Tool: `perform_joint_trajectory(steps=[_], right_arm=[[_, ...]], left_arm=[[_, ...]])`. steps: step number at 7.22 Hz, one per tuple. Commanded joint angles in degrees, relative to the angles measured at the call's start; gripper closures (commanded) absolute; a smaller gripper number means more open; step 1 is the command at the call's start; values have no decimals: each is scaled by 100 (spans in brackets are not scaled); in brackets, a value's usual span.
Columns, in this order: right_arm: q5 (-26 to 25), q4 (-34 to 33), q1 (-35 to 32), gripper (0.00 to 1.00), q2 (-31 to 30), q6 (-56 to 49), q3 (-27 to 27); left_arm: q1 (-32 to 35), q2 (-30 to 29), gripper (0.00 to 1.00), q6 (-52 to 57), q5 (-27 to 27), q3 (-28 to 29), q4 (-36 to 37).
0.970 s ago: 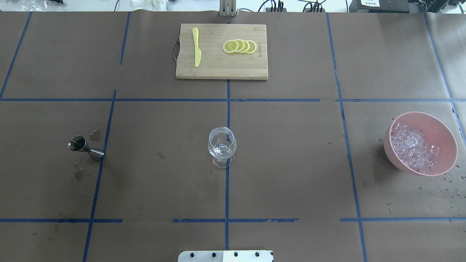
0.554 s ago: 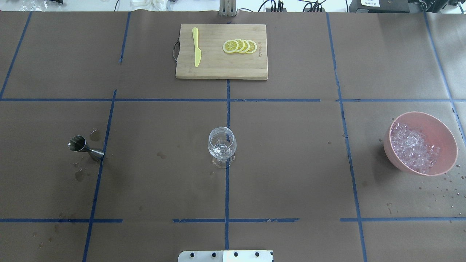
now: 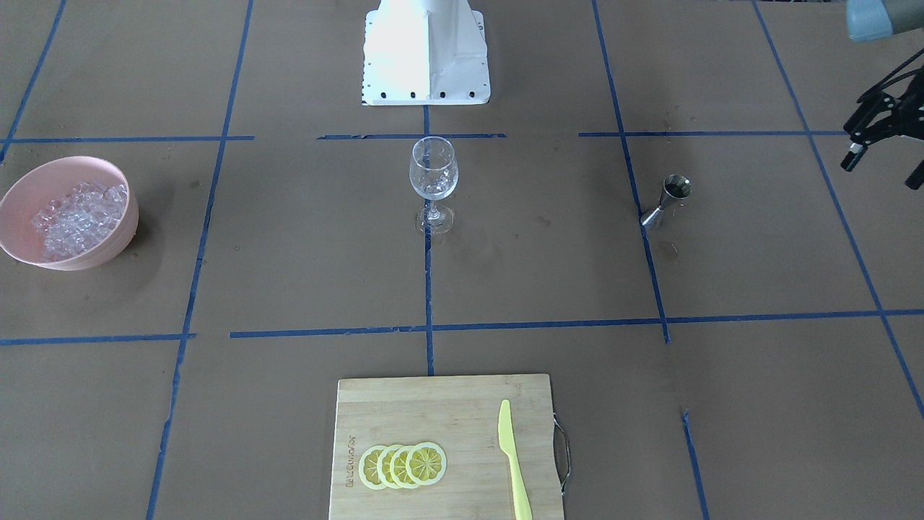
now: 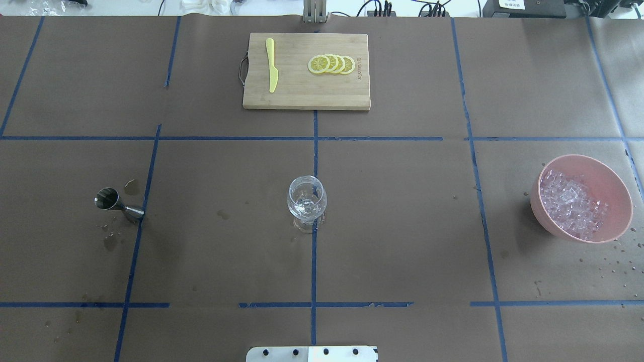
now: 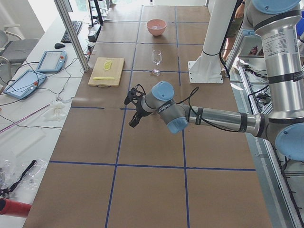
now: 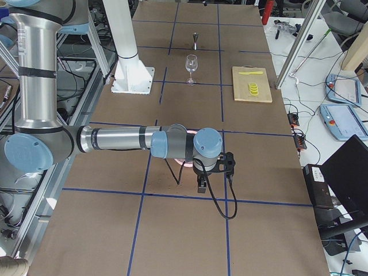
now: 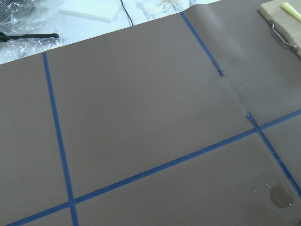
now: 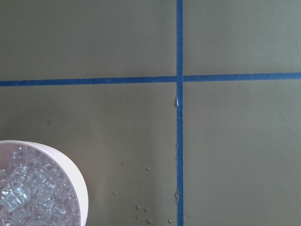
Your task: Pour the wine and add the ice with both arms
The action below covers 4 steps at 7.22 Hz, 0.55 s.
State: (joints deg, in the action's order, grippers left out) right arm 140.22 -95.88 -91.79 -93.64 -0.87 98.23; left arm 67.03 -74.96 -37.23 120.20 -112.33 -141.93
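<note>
Across brown table (image 4: 402, 226): blue tape grid (image 4: 377, 138), droplets (image 4: 611, 261) beside bowl (image 4: 614, 188) of ice (image 4: 571, 206).

We're in a robotics lab here: the bench (image 4: 402, 226) is wrapped in brown paper and gridded with blue tape (image 4: 314, 261), a white pedestal (image 3: 426, 50) stands at its edge, and the left arm (image 5: 218, 118) and right arm (image 6: 115, 139) reach out over it. Alongside, two teach pendants (image 5: 50, 61) and a keyboard (image 5: 75, 29) sit on a side table. Aluminium frame posts (image 5: 72, 35) rise beside the bench, with cables (image 4: 378, 7) bunched at its far end.
</note>
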Motion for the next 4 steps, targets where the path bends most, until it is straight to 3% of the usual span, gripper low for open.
perform_joint_trajectory(steps=[1,2,4], right_arm=[[-3,8,4,0,4,-10,-58],[-3,8,-5,0,-5,-10,-58],[-3,-1,-5,0,-5,-10,-58]], left_arm=[[-1370,235,0,-1431,-1141,-744,-90],[-2081,297,0,-2080,-1870,-973,-55],[-2692,770,0,-2673,-2436,-1544,-46]])
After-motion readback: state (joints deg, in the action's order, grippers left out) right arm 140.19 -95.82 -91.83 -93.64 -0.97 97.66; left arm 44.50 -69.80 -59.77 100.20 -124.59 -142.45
